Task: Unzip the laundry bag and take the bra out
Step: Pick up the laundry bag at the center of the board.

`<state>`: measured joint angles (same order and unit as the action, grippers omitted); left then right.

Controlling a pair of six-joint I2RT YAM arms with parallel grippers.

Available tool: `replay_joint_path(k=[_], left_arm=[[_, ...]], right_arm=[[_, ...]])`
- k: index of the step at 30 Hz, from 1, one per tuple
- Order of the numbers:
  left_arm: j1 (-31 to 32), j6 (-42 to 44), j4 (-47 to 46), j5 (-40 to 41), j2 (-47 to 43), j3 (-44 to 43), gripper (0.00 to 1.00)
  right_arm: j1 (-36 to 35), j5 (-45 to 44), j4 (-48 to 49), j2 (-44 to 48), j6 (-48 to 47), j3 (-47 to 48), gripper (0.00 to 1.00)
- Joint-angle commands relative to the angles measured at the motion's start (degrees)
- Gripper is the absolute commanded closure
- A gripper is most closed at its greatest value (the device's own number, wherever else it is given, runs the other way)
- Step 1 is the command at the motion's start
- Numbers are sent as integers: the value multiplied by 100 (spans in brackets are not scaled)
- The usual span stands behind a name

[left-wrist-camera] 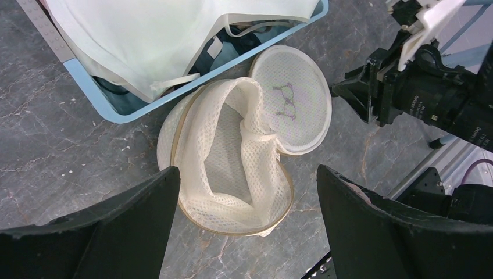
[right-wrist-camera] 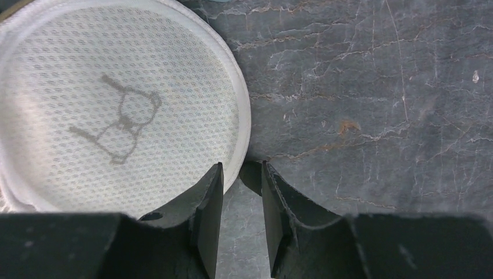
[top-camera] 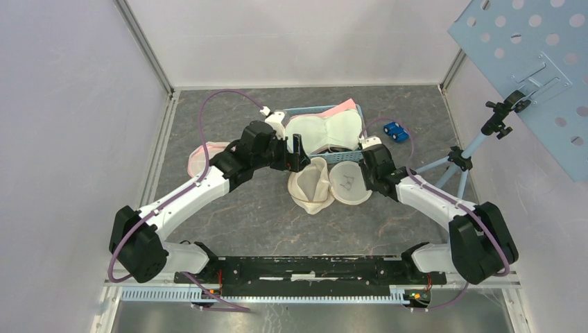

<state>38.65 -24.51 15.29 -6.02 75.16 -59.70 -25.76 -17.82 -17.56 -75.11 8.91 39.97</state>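
1. The laundry bag (left-wrist-camera: 227,168) is found lying on the table, unzipped. Its round lid (right-wrist-camera: 116,104), marked with a bra symbol, is folded out flat beside it.
2. No garment is seen inside the mesh pocket from the left wrist view. The interior is judged empty, though its far fold is partly hidden.
3. The bra (top-camera: 326,132), a cream moulded piece with straps, is located in the blue tray (left-wrist-camera: 104,96) just behind the bag, apart from the mesh.
4. The left gripper (left-wrist-camera: 247,174) is held above the bag with its jaws spread wide and nothing between them.
5. The right gripper (right-wrist-camera: 241,168) is set low at the lid's rim, its jaws narrowly parted. A dark tab at the rim is seen in the gap, but nothing is pinched.
6. Both unzipping and removal are assessed as done. The right gripper is still closing on the dark tab at the lid's rim.
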Motion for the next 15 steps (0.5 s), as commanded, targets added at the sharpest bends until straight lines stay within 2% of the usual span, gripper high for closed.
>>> replay_joint_path(k=[1, 15], left_arm=[[19, -82, -99, 110, -150, -94, 7], [27, 222, 202, 514, -286, -334, 7]], right_arm=[[96, -188, 294, -265, -130, 283, 64], [280, 256, 777, -905, -174, 171, 67]])
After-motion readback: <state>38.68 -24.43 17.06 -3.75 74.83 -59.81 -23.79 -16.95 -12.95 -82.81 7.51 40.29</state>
